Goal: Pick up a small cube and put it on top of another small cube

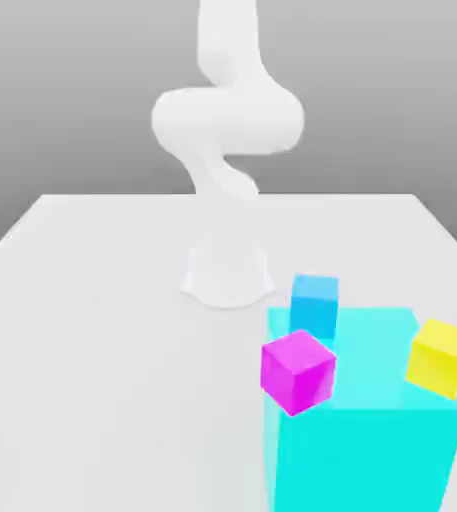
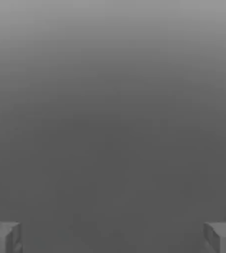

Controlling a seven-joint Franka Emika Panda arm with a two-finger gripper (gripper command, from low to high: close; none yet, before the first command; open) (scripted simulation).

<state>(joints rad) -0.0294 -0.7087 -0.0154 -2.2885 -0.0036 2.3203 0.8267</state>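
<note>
1. Pincer (image 2: 113,238) released, its fingers parted wide with nothing between; we judge it kept so to be ready to straddle a cube.
2. Arm (image 1: 228,118) bent above its base; we take this as a clear stance before reaching, the pick not yet made.
3. Task's candidates, all well apart from the pincer: blue cube (image 1: 315,306), magenta cube (image 1: 298,372), yellow cube (image 1: 441,359); which goes on which, we cannot tell.
4. Large cyan block (image 1: 372,460), also away from the pincer, seems to serve as their raised stand; magenta and yellow look turned or tilted near its edges, contact uncertain; we would bring the pincer over one, align to its faces, and beware nudging it off.
</note>
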